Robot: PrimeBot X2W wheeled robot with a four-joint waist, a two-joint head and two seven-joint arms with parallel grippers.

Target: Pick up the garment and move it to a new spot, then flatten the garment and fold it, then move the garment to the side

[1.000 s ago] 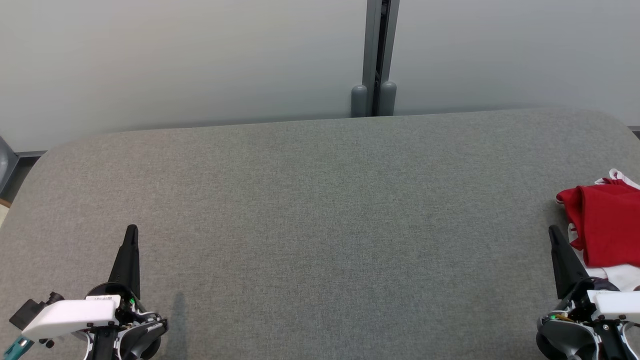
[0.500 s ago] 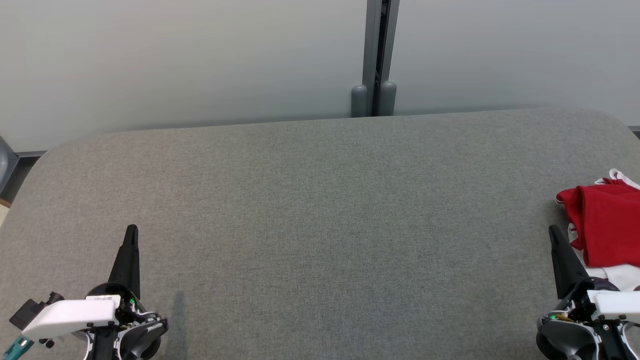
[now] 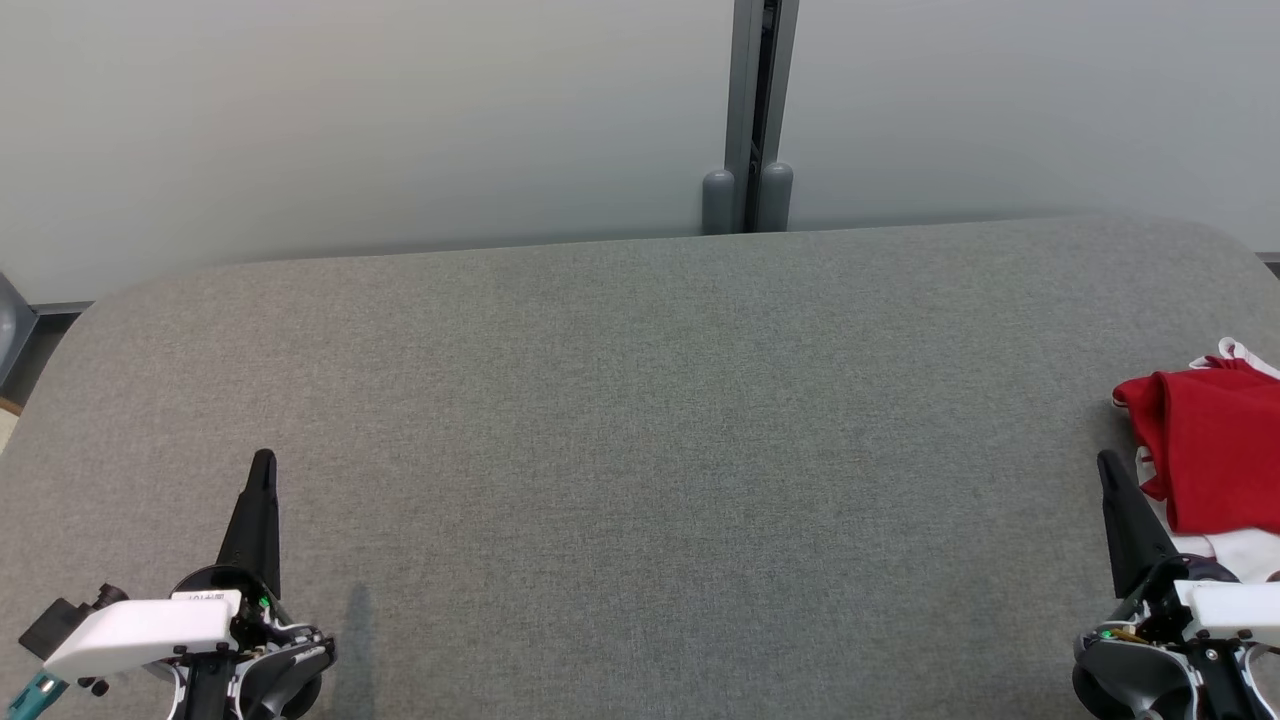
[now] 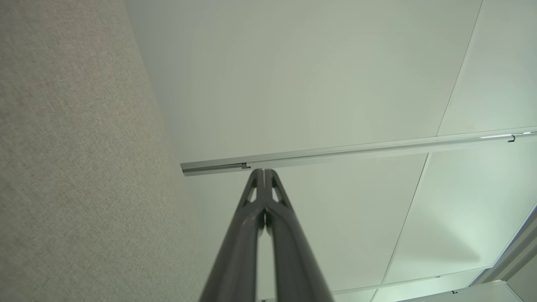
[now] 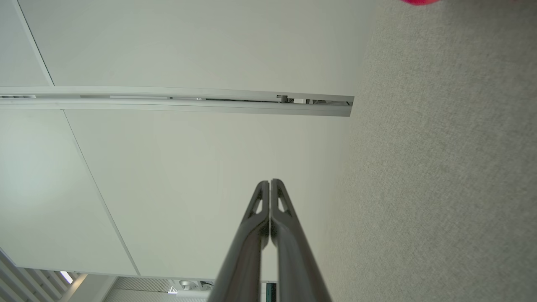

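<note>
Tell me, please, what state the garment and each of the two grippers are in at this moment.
garment: bunched in a red and white heap at the right edge of the grey table, not flattened, not folded, not held.
left gripper: shut, holding nothing, at the near left of the table.
right gripper: shut, holding nothing, just beside the garment.

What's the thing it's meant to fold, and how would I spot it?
Start with the wide grey fabric table spread across the head view. Follow it to its right edge, just past the right gripper. There lies the garment, crumpled red cloth with white trim, bright against the grey.
</note>
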